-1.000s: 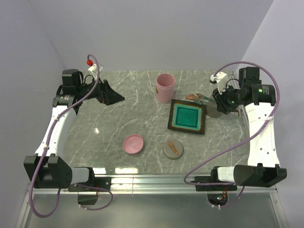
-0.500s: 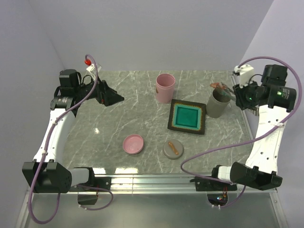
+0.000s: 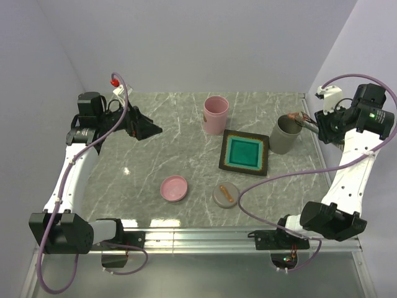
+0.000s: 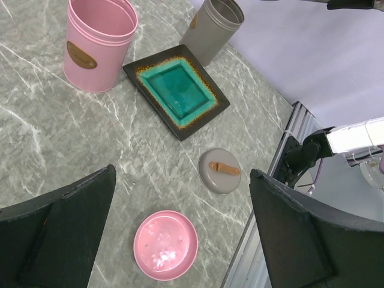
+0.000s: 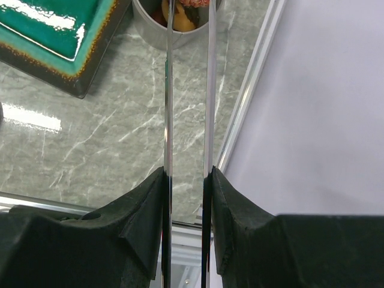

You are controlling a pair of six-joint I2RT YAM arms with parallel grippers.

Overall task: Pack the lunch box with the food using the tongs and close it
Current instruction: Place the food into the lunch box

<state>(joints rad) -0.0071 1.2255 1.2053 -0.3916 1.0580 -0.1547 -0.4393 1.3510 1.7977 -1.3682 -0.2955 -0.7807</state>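
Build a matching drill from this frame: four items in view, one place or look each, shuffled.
Things:
1. pink lid
2. grey lid
3. tongs
4. square tray

Descriptions:
A. teal inside, dark rim
B. clamped in the right gripper
C. brown handle on top
D. lies flat, just left of the grey lid

Pairs: 1-D, 2-C, 3-B, 4-A
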